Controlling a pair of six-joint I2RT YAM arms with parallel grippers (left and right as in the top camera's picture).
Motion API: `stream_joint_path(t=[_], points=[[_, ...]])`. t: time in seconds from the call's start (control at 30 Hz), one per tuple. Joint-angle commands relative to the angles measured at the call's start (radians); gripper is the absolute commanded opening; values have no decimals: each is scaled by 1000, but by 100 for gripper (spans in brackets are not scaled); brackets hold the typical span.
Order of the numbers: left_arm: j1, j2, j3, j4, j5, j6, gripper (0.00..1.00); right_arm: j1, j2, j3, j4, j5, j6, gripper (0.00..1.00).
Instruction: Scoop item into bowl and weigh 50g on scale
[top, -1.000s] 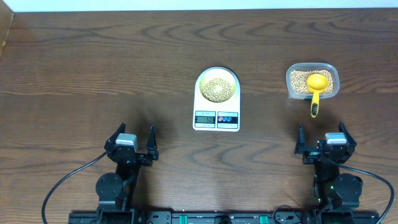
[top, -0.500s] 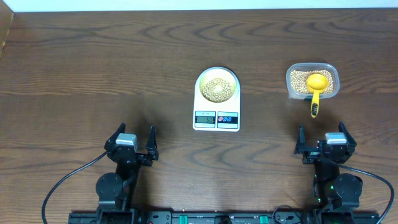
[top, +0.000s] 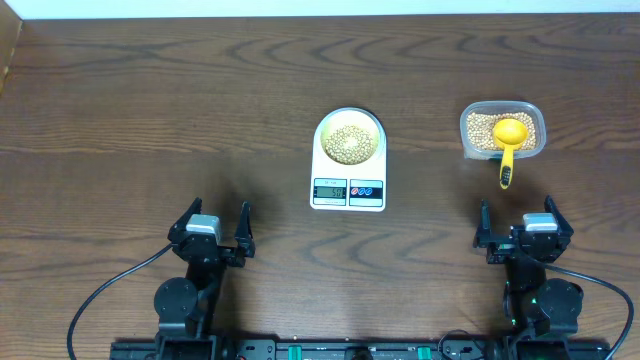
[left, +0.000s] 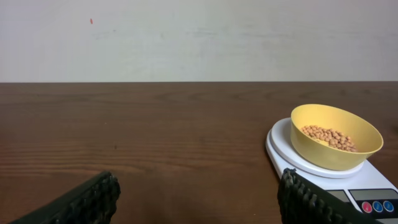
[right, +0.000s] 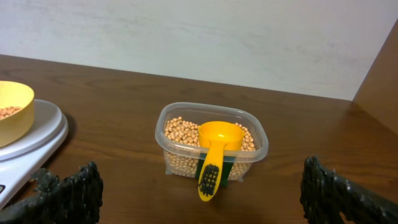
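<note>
A pale yellow bowl (top: 349, 138) holding beige beans (top: 348, 143) sits on the white scale (top: 348, 190) at the table's middle; its display is lit. The bowl (left: 336, 135) and the scale (left: 292, 158) also show at the right of the left wrist view, and at the left edge of the right wrist view, bowl (right: 13, 112) on scale (right: 31, 146). More beans fill a clear tub (top: 502, 129), (right: 211, 140), where a yellow scoop (top: 509, 143), (right: 214, 155) rests, handle over the rim. My left gripper (top: 216, 228), (left: 199, 196) and right gripper (top: 520, 225), (right: 202, 196) are open and empty near the front edge.
The dark wooden table (top: 150, 120) runs to a white wall at the back. Cables and the arm bases (top: 190, 300) lie along the front edge.
</note>
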Motion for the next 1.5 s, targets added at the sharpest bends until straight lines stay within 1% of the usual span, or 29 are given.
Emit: stream_joint_path(t=[0.0,0.43,0.47,1.07,1.2,1.4,1.47], points=[[5,-6,-14,-40,17,-1,84,-13,-6,-2,-5,-2,-14,99],[5,-4,-14,-42,2,0,84,-13,-6,-2,-5,-2,-14,99],[5,5,-14,-45,-22,0,84,-13,-6,-2,-5,-2,-14,99],[4,224,-14,-44,-21,0,84,-13,-6,-2,-5,-1,-14,99],[-23,182,-14,-44,-21,0,83,-13,-6,-2,-5,-2,-14,99],[-23,3,-14,-43,-21,0,83,-13,-6,-2,-5,-2,-14,99],[-22,-3,-13,-26,-21,0,83,-13,-6,-2,-5,-1,-14,99]])
